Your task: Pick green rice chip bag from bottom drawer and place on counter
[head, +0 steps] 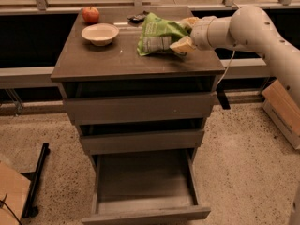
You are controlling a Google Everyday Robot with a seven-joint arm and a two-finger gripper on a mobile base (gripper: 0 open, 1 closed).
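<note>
The green rice chip bag (158, 34) is light green with a white label panel and rests low on the right half of the counter (112, 60). My gripper (183, 34) reaches in from the right and is open at the bag's right edge, with one fingertip above it and one below. The white arm runs off to the right. The bottom drawer (145, 184) is pulled out toward the front and holds nothing that I can see.
A white bowl (100, 33) and a red apple (91, 14) sit on the counter's back left. A small dark object (137, 18) lies at the back edge. A cardboard box (283, 111) stands at the right, a black stand (35, 179) on the floor at the left.
</note>
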